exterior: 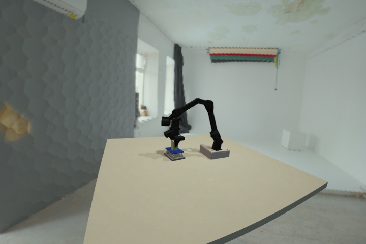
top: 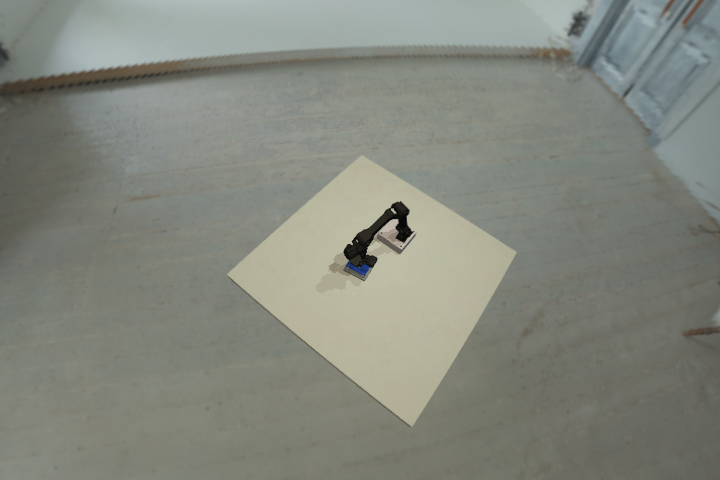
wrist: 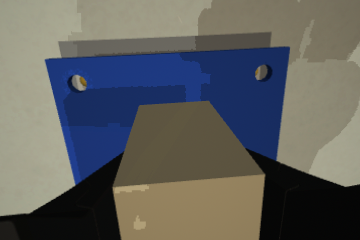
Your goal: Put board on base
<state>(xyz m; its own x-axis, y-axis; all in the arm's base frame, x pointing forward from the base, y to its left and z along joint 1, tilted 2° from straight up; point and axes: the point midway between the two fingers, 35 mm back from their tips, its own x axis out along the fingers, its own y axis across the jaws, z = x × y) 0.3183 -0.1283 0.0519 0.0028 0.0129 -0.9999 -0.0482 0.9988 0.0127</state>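
Exterior view, left to right: blue board, level above grey base, seating apparently in hand; gripper, pointing to six o'clock, clamped on square handle; arm, arched, foot at three o'clock. Wrist view: gold pins off-centre at ten and one o'clock. Next: fine centring, straight lowering.

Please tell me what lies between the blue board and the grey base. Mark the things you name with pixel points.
Between the blue board (top: pixel 358 269) (exterior: pixel 179 151) (wrist: pixel 123 75) and the grey base (top: pixel 356 276) (exterior: pixel 175 158) (wrist: pixel 163 45), the exterior view shows gold pins and short posts, with gaps around them.
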